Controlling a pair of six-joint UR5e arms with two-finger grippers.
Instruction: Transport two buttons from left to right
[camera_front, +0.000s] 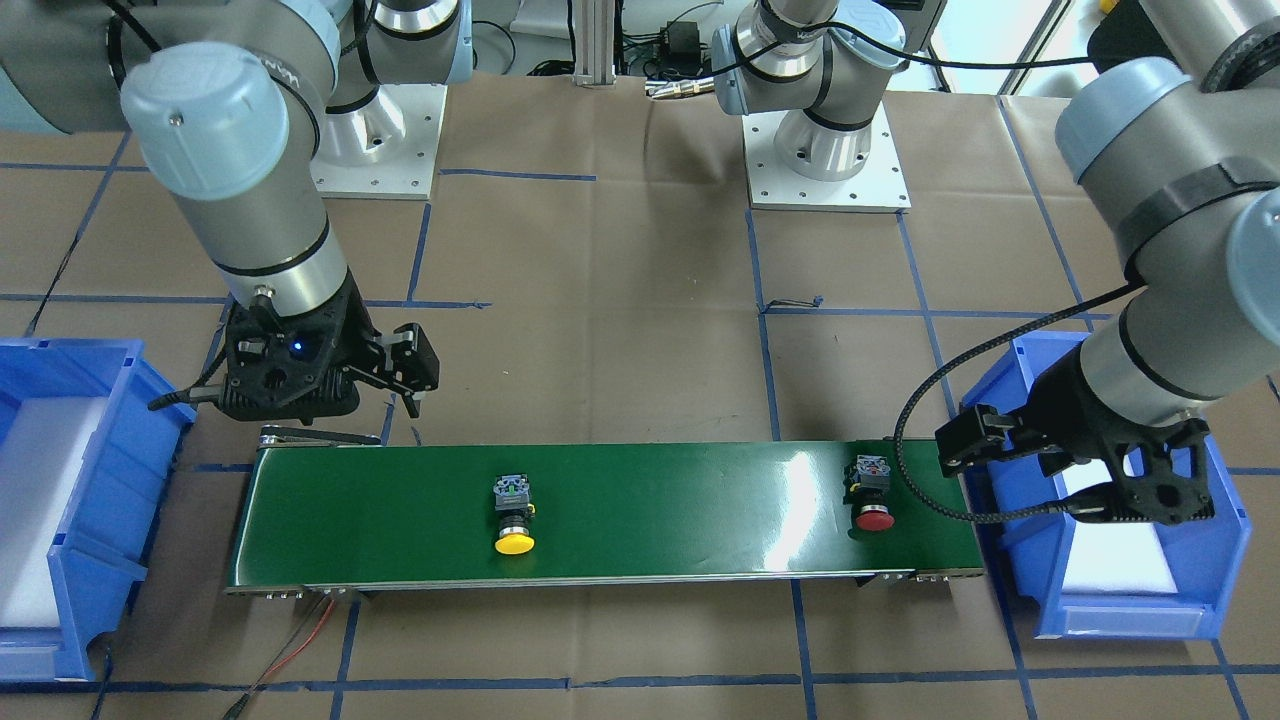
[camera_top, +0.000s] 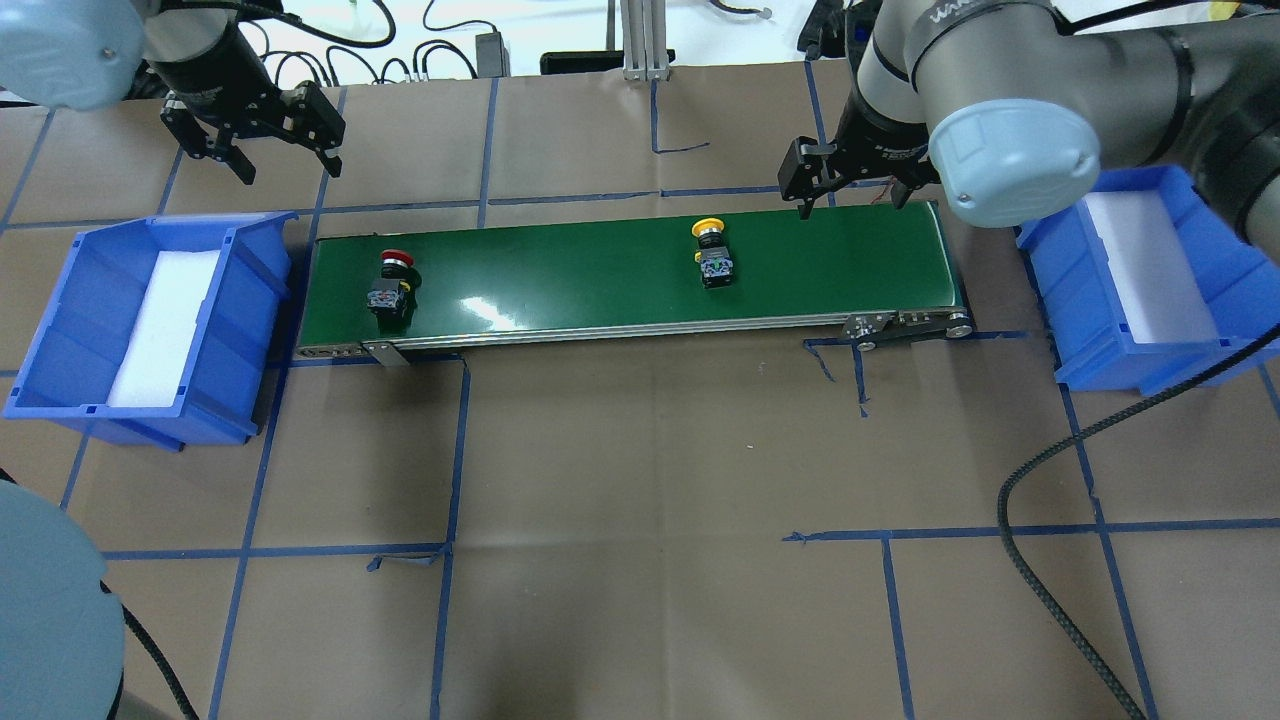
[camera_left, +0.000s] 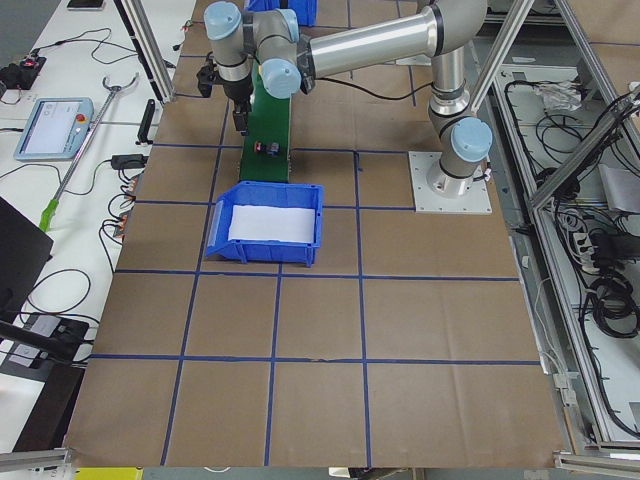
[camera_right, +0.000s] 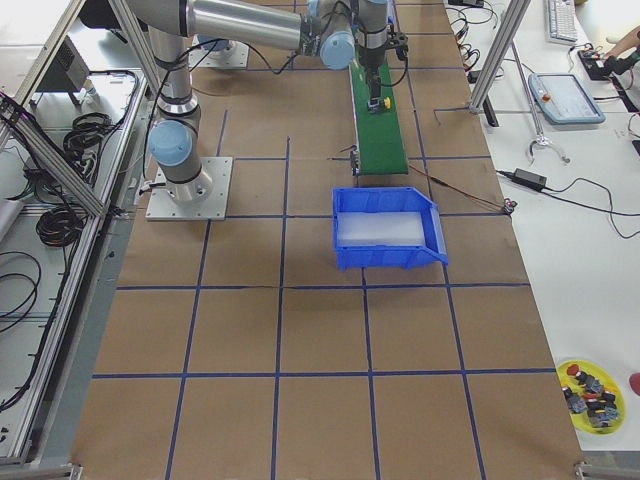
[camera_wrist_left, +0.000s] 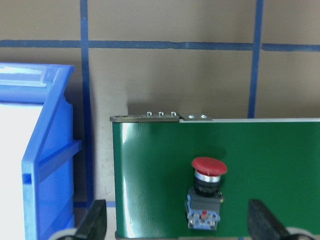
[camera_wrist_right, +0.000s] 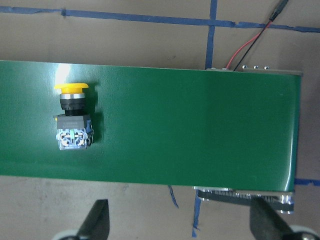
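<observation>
The red button (camera_top: 392, 282) lies on its side near the left end of the green conveyor belt (camera_top: 600, 285). It also shows in the left wrist view (camera_wrist_left: 207, 192) and the front view (camera_front: 872, 492). The yellow button (camera_top: 712, 251) lies on its side right of the belt's middle, and shows in the right wrist view (camera_wrist_right: 73, 117) and the front view (camera_front: 514, 515). My left gripper (camera_top: 285, 160) hangs open and empty above the belt's left end, its fingertips (camera_wrist_left: 95, 222) wide apart. My right gripper (camera_top: 850, 198) hangs open and empty above the belt's right part, right of the yellow button.
A blue bin (camera_top: 60, 330) with a white foam liner stands off the belt's left end. A like bin (camera_top: 1060, 260) stands off the right end. A black cable (camera_top: 1040, 560) loops over the brown paper. Red and black wires (camera_front: 300, 640) leave the belt's right end.
</observation>
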